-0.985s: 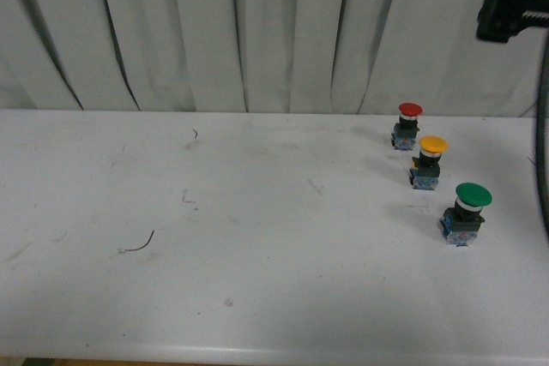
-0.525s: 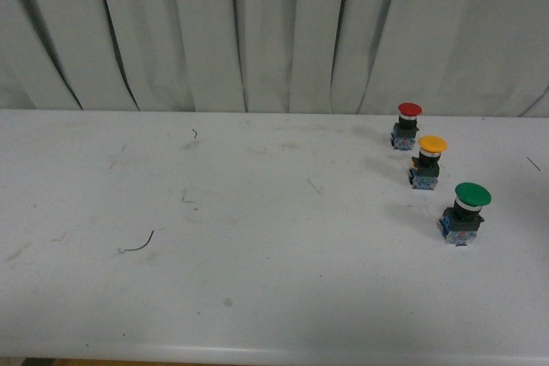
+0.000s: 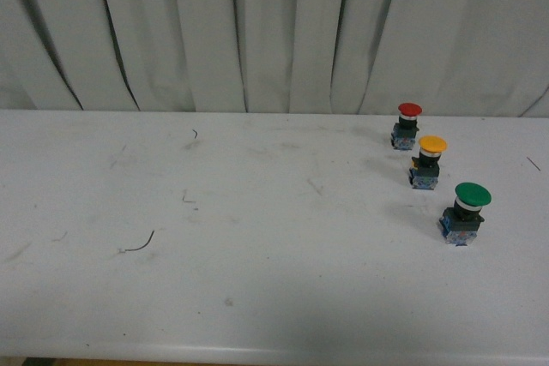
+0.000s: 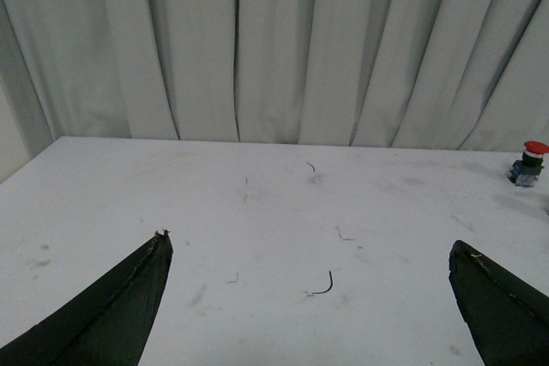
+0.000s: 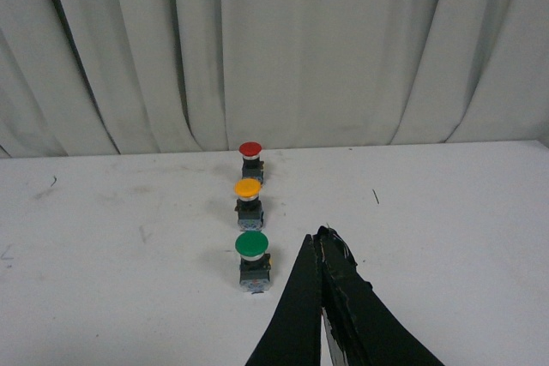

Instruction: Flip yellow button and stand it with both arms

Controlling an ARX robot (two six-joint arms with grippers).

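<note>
The yellow button [image 3: 431,161] stands upright, cap up, at the right of the white table [image 3: 257,237], between a red-capped button [image 3: 408,124] and a larger green-capped button [image 3: 467,212]. It also shows in the right wrist view [image 5: 248,194]. Neither arm shows in the front view. My right gripper [image 5: 319,237] is shut and empty, held above the table beside the green-capped button [image 5: 253,259]. My left gripper [image 4: 309,246] is open and empty over the left part of the table, far from the buttons.
Grey curtains [image 3: 257,32] hang behind the table. A small dark wire scrap [image 3: 137,244] lies on the left side and also shows in the left wrist view [image 4: 324,285]. The red-capped button shows at that view's edge [image 4: 527,162]. The table's front edge [image 3: 257,356] is near.
A black arm part at the upper right of the front view one second ago has left the view. The three buttons have not moved.
</note>
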